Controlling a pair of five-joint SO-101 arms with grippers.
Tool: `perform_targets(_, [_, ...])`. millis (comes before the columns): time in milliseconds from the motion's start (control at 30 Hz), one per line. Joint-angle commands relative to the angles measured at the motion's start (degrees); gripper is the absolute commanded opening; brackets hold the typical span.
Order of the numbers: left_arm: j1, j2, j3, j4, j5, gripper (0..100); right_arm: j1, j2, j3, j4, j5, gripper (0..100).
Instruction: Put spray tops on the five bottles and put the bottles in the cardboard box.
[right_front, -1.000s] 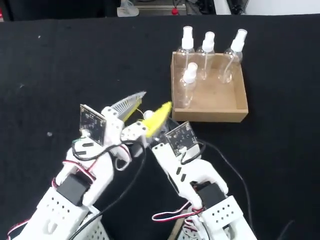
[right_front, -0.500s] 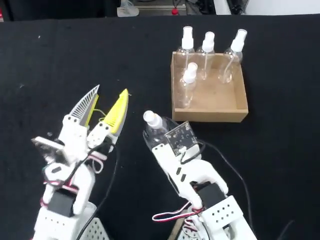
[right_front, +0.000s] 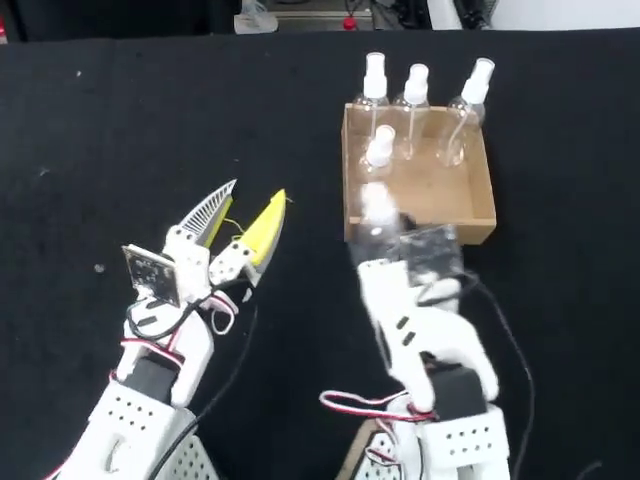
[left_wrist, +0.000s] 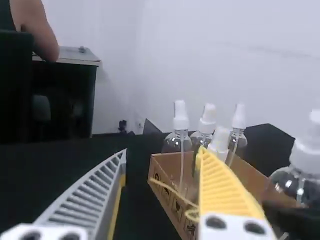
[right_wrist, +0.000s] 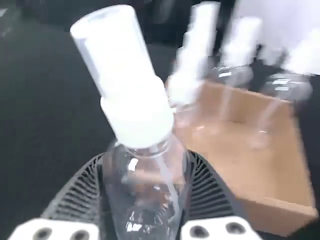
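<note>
High view puts the right tool (right_front: 380, 232) at the near wall of the cardboard box (right_front: 488, 180), pinching the fifth bottle (right_front: 378, 208) by its body. That hold leaves the spray top (right_wrist: 125, 75) free above the fingers, and it looks fully seated. The bottle leans toward the box, which suggests it is ready to go into the open near half. The far side is taken by the rear bottles (right_front: 412, 110), ranged along the far wall, and the front bottle (right_front: 376, 170) stands just ahead of them on the left side. All of these wear their tops.

The left tool (right_front: 258, 190) hangs over the bare worktop (right_front: 150, 110), well apart from the box, spread wide and holding nothing. It is still moving.

Each bottle is clear, thin-walled plastic with a rounded shoulder, and a slim dip tube shows through the wall. The tops are white, smooth and cylindrical. The box is shallow brown cardboard with low, straight walls and an open top. In the right wrist view the ribbed, curved fingers (right_wrist: 75, 192) cradle the bottle's round body. The worktop is matte black.
</note>
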Motion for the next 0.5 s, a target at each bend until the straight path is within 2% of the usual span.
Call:
perform_targets(0, [0.8, 5.8, -1.7, -4.0, -0.6, 21, 8.3, -5.3, -4.1, -0.7, -5.0, 1.5])
perform_targets(167, [0.6, 15.3, -5.8, -4.0, -0.6, 21, 16.6, -7.9, -2.2, -9.4, -6.2, 1.5])
perform_targets(467, [0.6, 33.8, -14.1, -4.0, -0.4, 21, 16.9, 4.8, -0.7, -30.1, -6.0, 1.5])
